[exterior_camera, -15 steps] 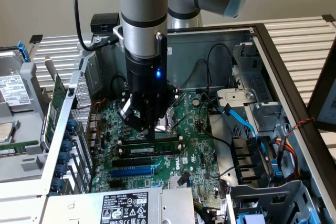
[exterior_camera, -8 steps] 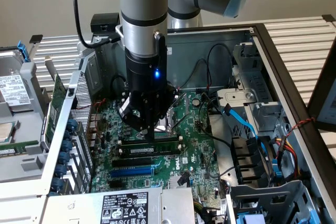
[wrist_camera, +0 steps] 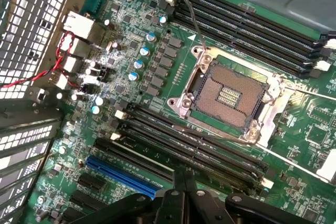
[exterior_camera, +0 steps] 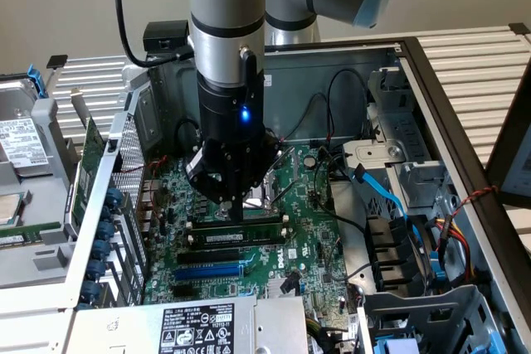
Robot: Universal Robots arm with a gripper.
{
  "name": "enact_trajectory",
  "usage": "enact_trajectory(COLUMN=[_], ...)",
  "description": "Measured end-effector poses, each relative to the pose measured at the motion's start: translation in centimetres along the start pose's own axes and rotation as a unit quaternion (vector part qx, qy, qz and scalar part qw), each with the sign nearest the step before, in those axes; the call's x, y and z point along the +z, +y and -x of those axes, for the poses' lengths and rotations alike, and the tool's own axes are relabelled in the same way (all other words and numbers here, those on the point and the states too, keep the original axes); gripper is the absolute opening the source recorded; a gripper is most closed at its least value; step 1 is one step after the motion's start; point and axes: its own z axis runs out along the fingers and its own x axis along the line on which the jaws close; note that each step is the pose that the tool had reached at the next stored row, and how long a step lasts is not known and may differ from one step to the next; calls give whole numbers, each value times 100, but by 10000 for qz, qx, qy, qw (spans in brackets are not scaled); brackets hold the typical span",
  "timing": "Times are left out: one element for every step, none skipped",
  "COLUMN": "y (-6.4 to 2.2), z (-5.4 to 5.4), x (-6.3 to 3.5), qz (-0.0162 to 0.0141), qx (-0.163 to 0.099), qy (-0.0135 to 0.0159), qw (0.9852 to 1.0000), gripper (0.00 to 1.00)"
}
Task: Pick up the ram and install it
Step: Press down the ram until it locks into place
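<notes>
- Where the open case comes closest in the exterior view, a labelled metal box [exterior_camera: 195,327] covers the board's [exterior_camera: 307,242] near edge, leaving the slots beyond it reachable from above.
- Just past it lies the blue slot [exterior_camera: 207,272], empty, with a black slot [exterior_camera: 228,254] beside it.
- Next comes the ram [exterior_camera: 249,234], standing on edge in a black slot between white end clips, its labelled face toward the camera. It looks placed in the slot; whether it is fully latched I cannot tell.
- Directly over it hangs the gripper [exterior_camera: 236,211], its fingers [wrist_camera: 176,182] pressed together and holding nothing. The tips meet the ram's top edge, probably so that they work as one blunt pusher.
- Behind the gripper sits the bare socket [wrist_camera: 228,95], uncovered and clear of the arm.
- Farthest stands the case wall [exterior_camera: 332,64], with cables draped along it.
</notes>
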Motion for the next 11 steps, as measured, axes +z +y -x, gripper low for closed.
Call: enact_trajectory(y=[0,-1,0,0,0,-1,-1,-1,0,0,0], z=[0,0,0,0,0,-1,0,0,0,0,0], x=[-1,-2,-3,-3,-4,-4,-4,-5,-5,-5,-5], qz=[2,4,6,9,11,13,16,19,22,25,29], qx=[58,121,179,239,298,358,418,482,545,609,673], qy=[-1,-1,-2,-3,-4,-5,-6,-6,-6,-5,-3], qw=[10000,9999,9998,9997,9996,9994,9991,9988,9985,9981,9977], gripper=[11,11,11,11,11,11,11,11,11,11,11])
